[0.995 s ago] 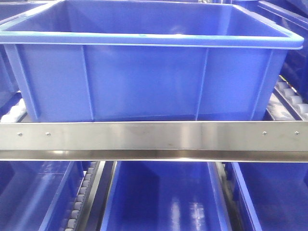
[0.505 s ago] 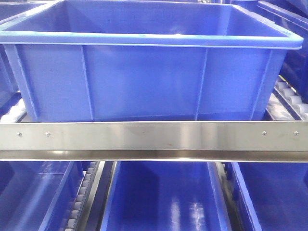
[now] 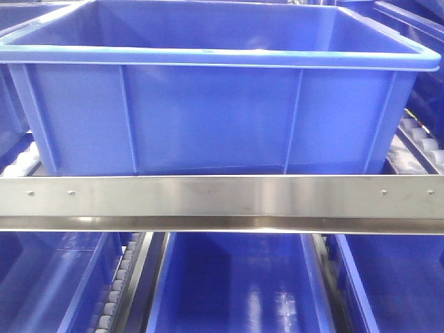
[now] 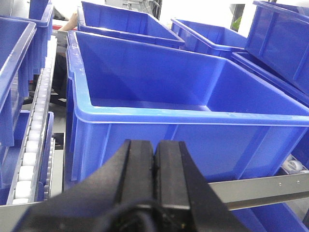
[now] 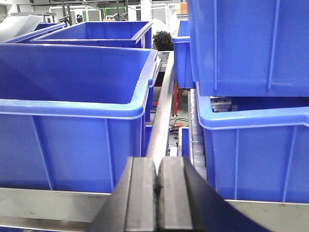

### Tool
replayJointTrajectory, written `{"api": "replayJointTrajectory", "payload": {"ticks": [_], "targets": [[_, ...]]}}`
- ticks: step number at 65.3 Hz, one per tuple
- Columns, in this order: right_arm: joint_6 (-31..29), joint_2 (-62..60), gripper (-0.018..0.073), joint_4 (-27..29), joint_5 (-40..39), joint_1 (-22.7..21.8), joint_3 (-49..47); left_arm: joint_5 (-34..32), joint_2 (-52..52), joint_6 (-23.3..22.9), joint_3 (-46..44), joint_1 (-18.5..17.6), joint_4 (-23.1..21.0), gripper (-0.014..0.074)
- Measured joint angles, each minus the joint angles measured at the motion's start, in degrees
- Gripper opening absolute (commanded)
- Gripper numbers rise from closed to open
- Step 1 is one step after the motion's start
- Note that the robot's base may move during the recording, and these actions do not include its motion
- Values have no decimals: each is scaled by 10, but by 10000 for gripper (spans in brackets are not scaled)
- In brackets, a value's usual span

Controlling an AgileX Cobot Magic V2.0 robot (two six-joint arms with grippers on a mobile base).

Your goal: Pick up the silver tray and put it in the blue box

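The blue box (image 3: pixel 208 118) stands on the rack straight ahead, ribbed wall facing me, its inside hidden in the front view. In the left wrist view the blue box (image 4: pixel 145 87) is seen from above its near rim, and the part of its floor in view holds nothing. My left gripper (image 4: pixel 154 145) is shut and empty, just before the box's near wall. My right gripper (image 5: pixel 157 162) is shut and empty, in front of the gap between the blue box (image 5: pixel 72 77) and a neighbouring crate. The silver tray is out of view.
A steel rail (image 3: pixel 222 198) runs across below the box. More blue crates stand beside and behind it (image 5: pixel 251 140), (image 4: pixel 120 21), and on the lower level (image 3: pixel 236 284). White roller tracks (image 4: pixel 34 145) run along the left.
The front view has shifted very slightly; the box and rail sit a touch further right in frame. Nothing else has changed.
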Motion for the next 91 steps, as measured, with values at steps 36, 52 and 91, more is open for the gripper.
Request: {"api": "replayJointTrajectory", "payload": {"ticks": [36, 52, 91], "targets": [[0, 0, 50, 0, 0, -1, 0, 29, -101, 525, 47, 157, -483, -96], [0, 0, 50, 0, 0, -1, 0, -9, -130, 520, 110, 176, -495, -96], [0, 0, 50, 0, 0, -1, 0, -11, -130, 519, 110, 176, -496, -97]]}}
